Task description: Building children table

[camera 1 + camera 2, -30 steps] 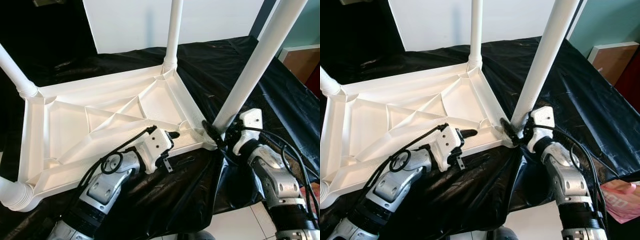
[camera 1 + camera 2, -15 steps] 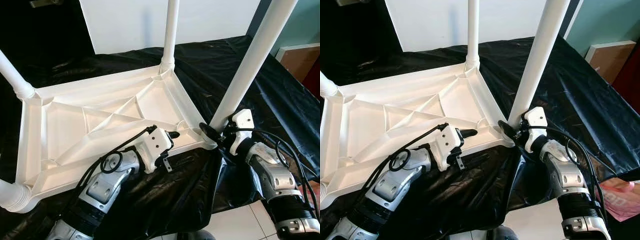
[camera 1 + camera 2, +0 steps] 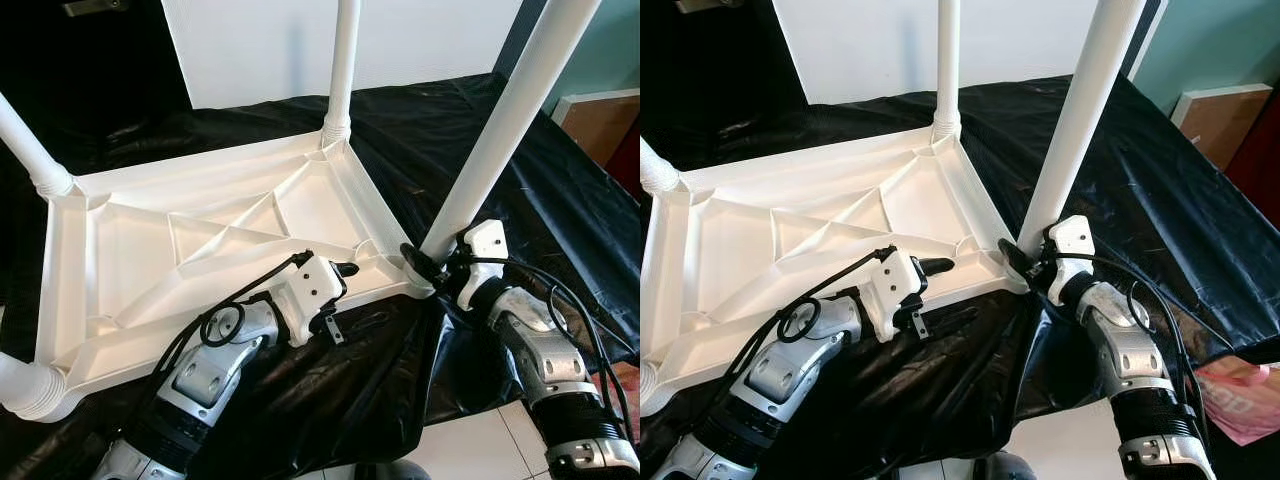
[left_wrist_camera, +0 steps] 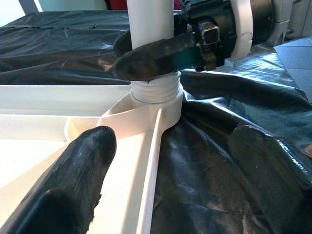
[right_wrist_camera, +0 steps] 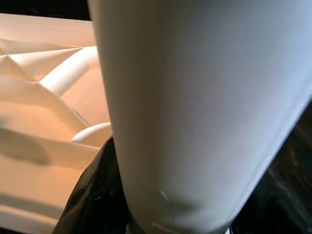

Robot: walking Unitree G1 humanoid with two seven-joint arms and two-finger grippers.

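Item count. One white tabletop [image 3: 200,260], inverted. Four white legs fitted at its corners: far leg [image 3: 343,70], near-right leg [image 3: 500,130], far-left leg [image 3: 30,150], near-left leg [image 3: 25,385]. One black sheet [image 3: 330,390] beneath. Two pincers: left pincer [image 3: 345,270], right pincer [image 3: 420,265]. One brown board [image 3: 605,125].

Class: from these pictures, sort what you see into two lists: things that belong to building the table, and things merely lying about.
Job: upturned white tabletop; near-right leg, gripped by right tool; left tool, open over the rim.

Lying about: black sheet; pink packet; brown board.
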